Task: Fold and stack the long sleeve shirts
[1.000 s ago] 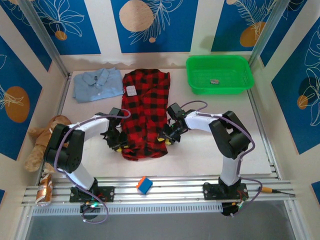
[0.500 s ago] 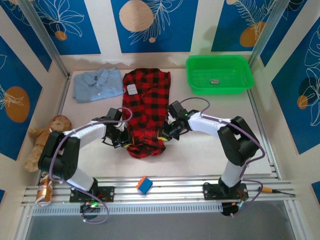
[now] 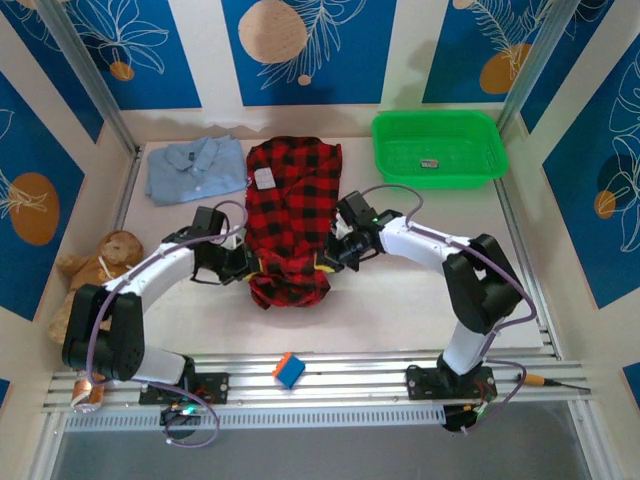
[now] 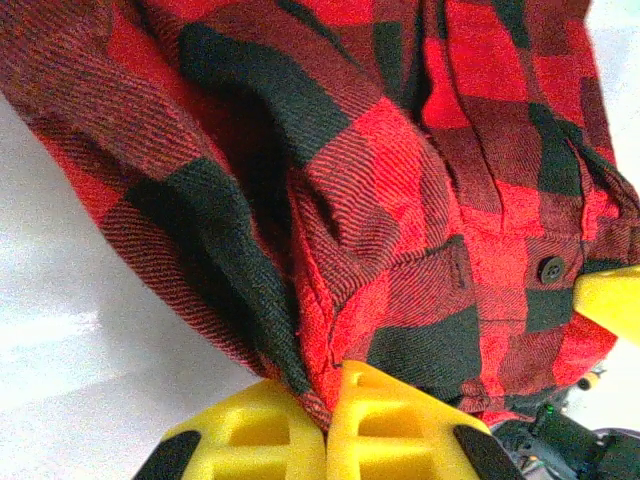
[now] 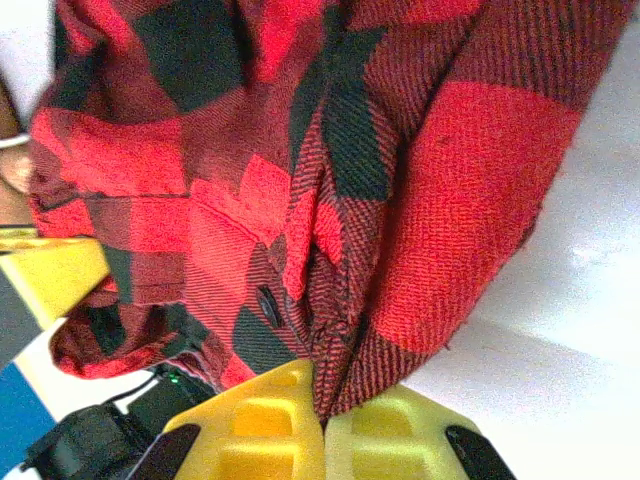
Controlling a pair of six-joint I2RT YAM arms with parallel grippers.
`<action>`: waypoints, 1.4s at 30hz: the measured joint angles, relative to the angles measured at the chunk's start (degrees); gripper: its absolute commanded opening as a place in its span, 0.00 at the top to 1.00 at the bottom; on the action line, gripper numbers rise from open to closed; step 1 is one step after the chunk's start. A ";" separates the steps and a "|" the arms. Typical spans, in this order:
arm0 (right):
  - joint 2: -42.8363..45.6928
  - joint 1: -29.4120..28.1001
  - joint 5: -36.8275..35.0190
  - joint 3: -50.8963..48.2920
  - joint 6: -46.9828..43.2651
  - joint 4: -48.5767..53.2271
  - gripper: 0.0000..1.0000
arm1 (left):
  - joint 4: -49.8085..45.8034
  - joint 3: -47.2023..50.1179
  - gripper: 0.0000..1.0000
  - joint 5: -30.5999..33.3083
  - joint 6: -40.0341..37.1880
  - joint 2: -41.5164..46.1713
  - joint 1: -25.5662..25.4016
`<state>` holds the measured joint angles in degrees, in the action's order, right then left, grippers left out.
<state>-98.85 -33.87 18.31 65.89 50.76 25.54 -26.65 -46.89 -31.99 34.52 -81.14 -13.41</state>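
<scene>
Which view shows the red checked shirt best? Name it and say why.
Top external: the whole red checked shirt lies in frame, collar to bunched near end. The left wrist view gives a fold pinched in the left gripper; the right wrist view, another fold pinched in the right gripper.

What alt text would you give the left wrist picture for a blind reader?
The yellow left pincer is shut on the edge of a red-and-black checked flannel shirt, which bunches over a white table. A dark button shows at right.
</scene>
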 measured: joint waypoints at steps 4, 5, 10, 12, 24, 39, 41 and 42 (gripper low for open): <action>-1.62 2.62 1.81 4.15 -1.25 0.76 0.96 | 1.11 -2.82 1.00 -2.12 0.31 -1.73 1.64; -2.36 3.32 2.32 5.14 -1.49 0.87 0.95 | 1.62 -3.52 1.00 -2.64 0.52 -2.34 2.16; -7.10 6.32 4.70 10.01 -2.56 1.64 0.95 | 3.54 -5.86 1.00 -4.74 1.16 -5.51 4.37; -9.31 7.23 5.68 12.13 -2.93 1.88 0.95 | 4.85 -6.54 1.00 -5.75 1.62 -7.34 5.20; -19.82 11.72 9.94 22.14 -3.78 3.69 0.95 | 11.26 -10.29 1.00 -8.96 5.18 -16.00 7.48; -29.64 14.40 12.50 29.40 -3.78 4.87 0.94 | 20.15 -11.91 1.00 -10.45 10.71 -23.58 8.79; -29.64 14.78 12.79 29.73 -3.78 5.14 0.94 | 21.51 -11.91 1.00 -11.04 11.56 -23.56 9.09; -29.64 14.93 12.87 29.90 -3.78 5.18 0.93 | 22.05 -11.93 1.00 -11.34 11.98 -23.56 9.22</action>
<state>-128.49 -18.94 31.18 95.79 46.98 30.72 -4.60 -58.83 -43.33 46.50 -104.71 -4.19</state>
